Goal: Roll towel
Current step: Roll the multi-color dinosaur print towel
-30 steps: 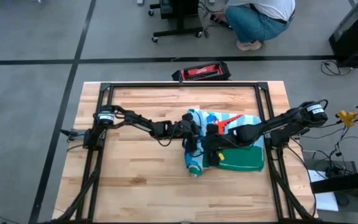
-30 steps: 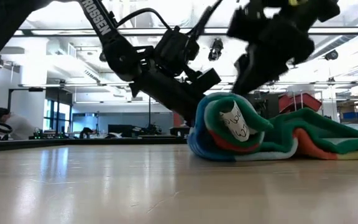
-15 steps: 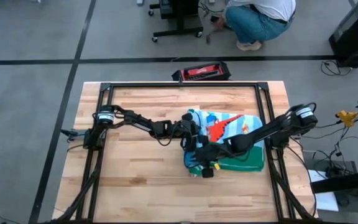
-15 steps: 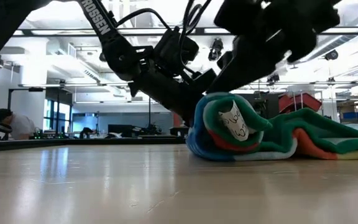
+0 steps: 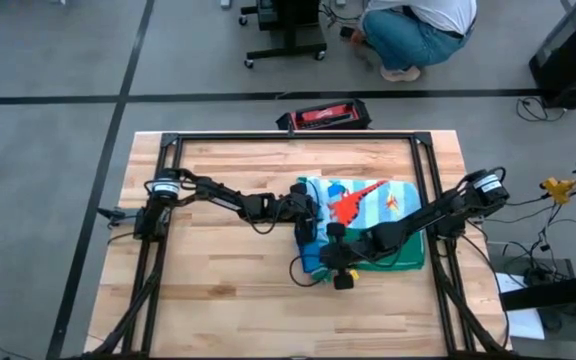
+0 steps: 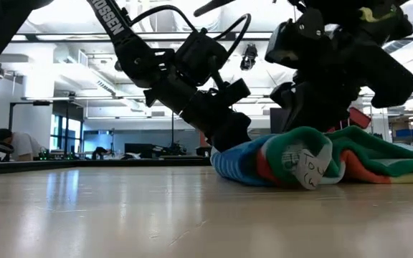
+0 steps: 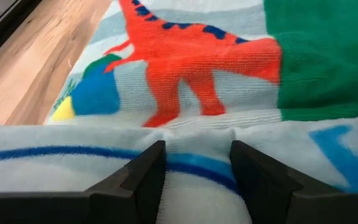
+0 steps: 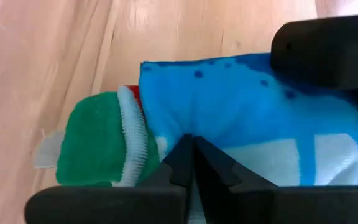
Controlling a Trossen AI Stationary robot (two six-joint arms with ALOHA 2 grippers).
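So the wooden table (image 5: pixel 218 290) holds the towel (image 5: pixel 383 225), folded into a slab right of centre, green border nearest the front edge, red dinosaur print facing up. Its left end is bunched into a short roll. Compared with a second ago that roll sits lower and flatter in the low view; the rounded hump with the white label has dropped and tipped over toward the flat part, so the roll looks to be advancing or getting pressed down, not finished.

Left arm reaches in from the left side; left gripper (image 7: pixel 194 180) sits on the back of the roll with its fingers spread, cloth bulging up between them, more pushing than pinching. Right arm has swung down from the right over the last second; right gripper (image 5: pixel 340 272) is now low at the front end of the roll, fingers pressed together on a pinch of blue towel.

Most of the towel is still unrolled. Person crouching on the floor (image 5: pixel 413 30) beyond the table, uninvolved.
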